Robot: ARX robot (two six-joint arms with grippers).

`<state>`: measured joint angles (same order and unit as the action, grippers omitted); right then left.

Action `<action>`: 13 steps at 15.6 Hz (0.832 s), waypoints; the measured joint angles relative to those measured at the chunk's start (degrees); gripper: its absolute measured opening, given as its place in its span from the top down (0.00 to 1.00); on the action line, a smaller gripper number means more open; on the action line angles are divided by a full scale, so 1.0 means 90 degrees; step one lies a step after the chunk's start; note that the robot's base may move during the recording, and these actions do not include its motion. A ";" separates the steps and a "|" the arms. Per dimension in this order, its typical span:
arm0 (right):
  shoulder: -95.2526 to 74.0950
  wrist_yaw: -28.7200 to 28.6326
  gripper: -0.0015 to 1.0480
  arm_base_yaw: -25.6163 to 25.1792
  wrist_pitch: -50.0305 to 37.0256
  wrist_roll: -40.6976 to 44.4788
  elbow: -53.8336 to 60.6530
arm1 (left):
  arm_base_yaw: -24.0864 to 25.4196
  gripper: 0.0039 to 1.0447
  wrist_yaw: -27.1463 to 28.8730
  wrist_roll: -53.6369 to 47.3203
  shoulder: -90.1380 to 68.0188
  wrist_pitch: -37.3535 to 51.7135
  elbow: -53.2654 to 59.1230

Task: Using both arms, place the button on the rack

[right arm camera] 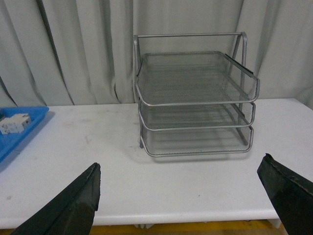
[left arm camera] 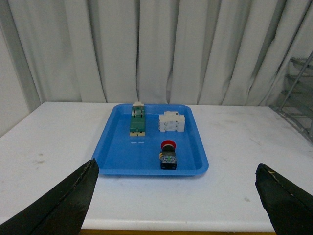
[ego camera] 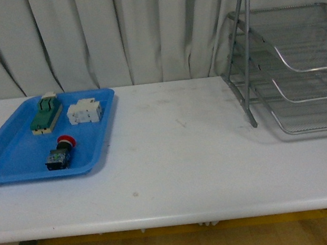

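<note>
The button [ego camera: 60,152] [left arm camera: 167,154], with a red cap on a dark body, lies on its side in the near part of the blue tray [ego camera: 13,160] [left arm camera: 115,156]. At the table's right side stands the silver wire-mesh rack [ego camera: 290,59] [right arm camera: 195,98], three tiers, all bare. Neither arm shows in the front view. My left gripper [left arm camera: 178,198] is open, held back from the table's front edge and facing the tray, nothing between its fingers. My right gripper [right arm camera: 183,198] is open too, facing the rack from in front of the table edge, apart from it.
In the tray's far part lie a green-and-beige block [ego camera: 46,113] [left arm camera: 138,120] and a white blocky breaker [ego camera: 84,112] [left arm camera: 171,122]. A white table [ego camera: 179,156] carries everything; grey curtains [ego camera: 110,27] hang behind. A wide bare stretch of tabletop separates tray and rack.
</note>
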<state>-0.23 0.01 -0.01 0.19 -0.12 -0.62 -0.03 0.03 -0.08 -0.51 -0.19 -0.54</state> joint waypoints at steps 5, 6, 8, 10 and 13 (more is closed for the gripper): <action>0.0000 0.0000 0.06 0.0000 0.0000 0.0000 0.0000 | 0.0000 0.06 0.0000 0.0000 0.0000 0.0000 0.0000; 0.0000 0.0000 0.06 0.0000 0.0000 -0.0002 0.0000 | 0.0000 0.06 0.0000 0.0000 0.0000 0.0000 0.0000; 0.0000 0.0000 0.06 0.0000 0.0000 0.0000 0.0000 | 0.0000 0.06 0.0000 0.0000 0.0000 0.0000 0.0000; 0.0000 0.0000 0.06 0.0000 0.0000 0.0000 0.0000 | 0.0000 0.06 0.0000 0.0000 0.0000 0.0000 0.0000; 0.0000 0.0000 0.06 0.0000 0.0000 0.0000 0.0000 | 0.0000 0.06 0.0000 0.0000 0.0000 0.0000 0.0000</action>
<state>-0.23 0.01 -0.01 0.19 -0.12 -0.62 -0.03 0.03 -0.08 -0.51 -0.19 -0.54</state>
